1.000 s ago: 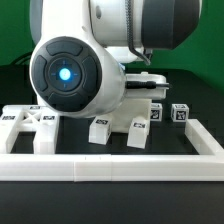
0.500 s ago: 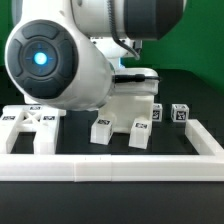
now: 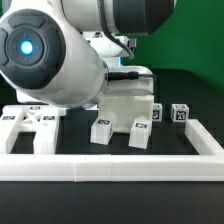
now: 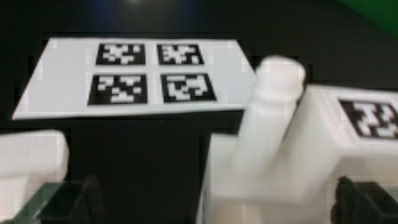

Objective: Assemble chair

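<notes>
In the wrist view my gripper [image 4: 214,205] is open, with one dark fingertip [image 4: 63,205] on each side of a tall white chair piece [image 4: 267,130] that stands between them without visible contact. A white tagged block [image 4: 365,120] sits right beside that piece. Another white part [image 4: 27,165] shows at the edge. In the exterior view the X-braced panel [image 3: 30,120] lies at the exterior view's left. Two white blocks [image 3: 100,130] [image 3: 140,133] stand in the middle. Two small tagged blocks [image 3: 158,112] [image 3: 180,113] stand behind them. The arm's body hides the gripper there.
The marker board [image 4: 143,75] with its tags lies flat on the black table beyond the gripper. The long white border rail [image 3: 110,165] runs along the front and up the exterior view's right side [image 3: 205,135]. The arm's large joint [image 3: 40,55] blocks much of the exterior view.
The arm's large joint has swung toward the exterior view's left and a little up. The chair parts in the middle have moved slightly to the exterior view's right.
</notes>
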Available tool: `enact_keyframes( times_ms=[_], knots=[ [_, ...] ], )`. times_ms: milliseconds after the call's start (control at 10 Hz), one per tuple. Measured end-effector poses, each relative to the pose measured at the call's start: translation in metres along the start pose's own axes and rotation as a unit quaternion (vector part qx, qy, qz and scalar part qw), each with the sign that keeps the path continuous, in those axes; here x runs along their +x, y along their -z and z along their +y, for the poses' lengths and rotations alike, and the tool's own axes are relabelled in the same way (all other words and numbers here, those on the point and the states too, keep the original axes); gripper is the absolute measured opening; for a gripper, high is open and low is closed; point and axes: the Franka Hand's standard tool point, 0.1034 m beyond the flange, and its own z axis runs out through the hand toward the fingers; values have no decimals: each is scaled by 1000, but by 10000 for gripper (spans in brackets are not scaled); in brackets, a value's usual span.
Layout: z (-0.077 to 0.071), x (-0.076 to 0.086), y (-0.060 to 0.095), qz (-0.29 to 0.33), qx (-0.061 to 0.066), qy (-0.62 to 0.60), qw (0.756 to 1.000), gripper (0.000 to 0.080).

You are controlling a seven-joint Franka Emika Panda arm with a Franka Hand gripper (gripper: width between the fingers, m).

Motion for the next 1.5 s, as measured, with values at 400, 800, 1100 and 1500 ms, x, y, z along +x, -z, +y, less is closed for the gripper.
enact_keyframes(
  times_ms=[400,800,1100,1500],
  knots=[
    [0,10,34,166,-7,39,985,649],
    [6,14,69,313,-15,50,948,649],
    [16,22,76,426,-41,40,903,649],
    [35,25,75,473,-56,49,878,649]
  ],
)
